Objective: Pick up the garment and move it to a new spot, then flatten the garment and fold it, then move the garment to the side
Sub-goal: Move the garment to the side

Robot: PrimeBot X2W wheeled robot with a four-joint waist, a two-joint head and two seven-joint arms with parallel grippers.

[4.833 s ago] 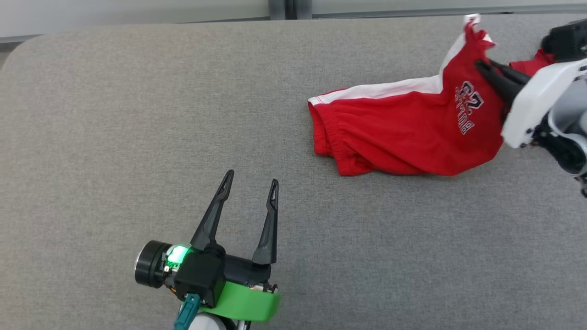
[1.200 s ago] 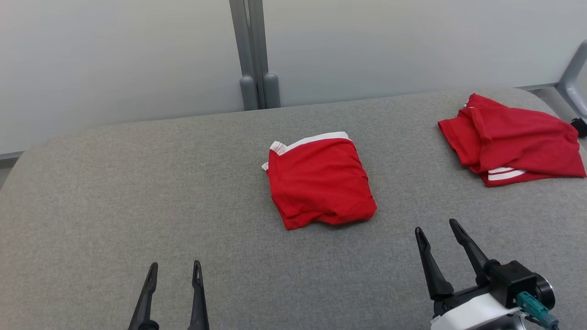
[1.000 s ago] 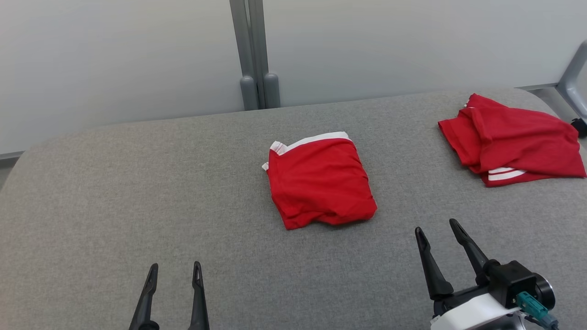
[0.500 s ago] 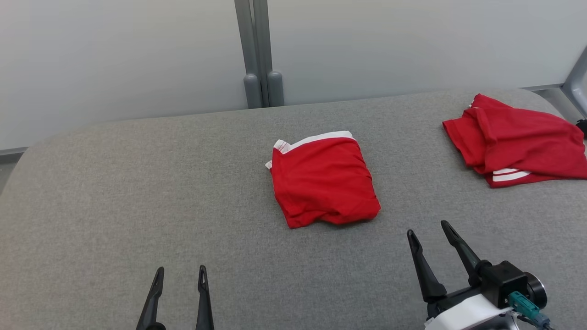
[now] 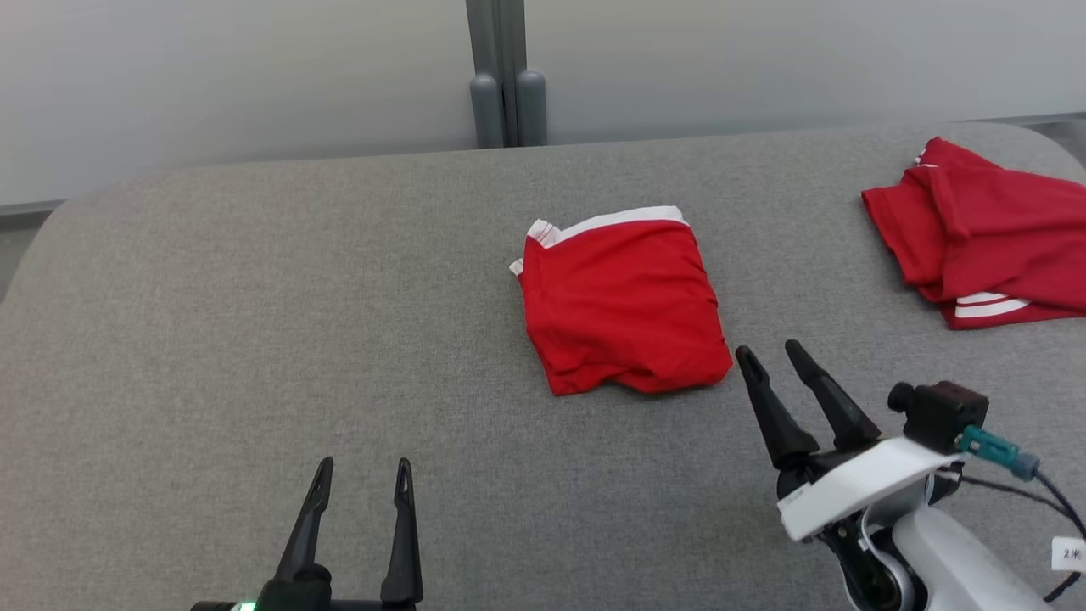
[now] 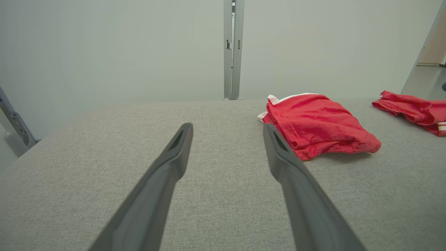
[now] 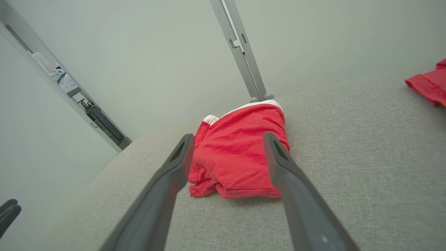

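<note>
Cloth of a flat grey weave covers the table, and near its middle lies the folded garment, a red, roughly square bundle with a white band along its far edge and a little white showing at its far-left corner. Its near edge is rumpled, not crisp. A second red garment sits well apart at the far right of the table, loosely heaped, with thin white stripes showing at its near edge. The left gripper hangs at the lower left of the head view, its two dark fingers spread with bare grey cloth between them; it holds nothing and is well apart from both garments. In the left wrist view the folded garment lies ahead of those fingers and off to their right. The right gripper is at the lower right, jaws likewise spread and empty, its fingertips just beside the near-right corner of the folded garment without touching it. The right wrist view looks between those fingers at the bundle's rumpled near edge. Behind the table a grey post rises against a pale wall.
</note>
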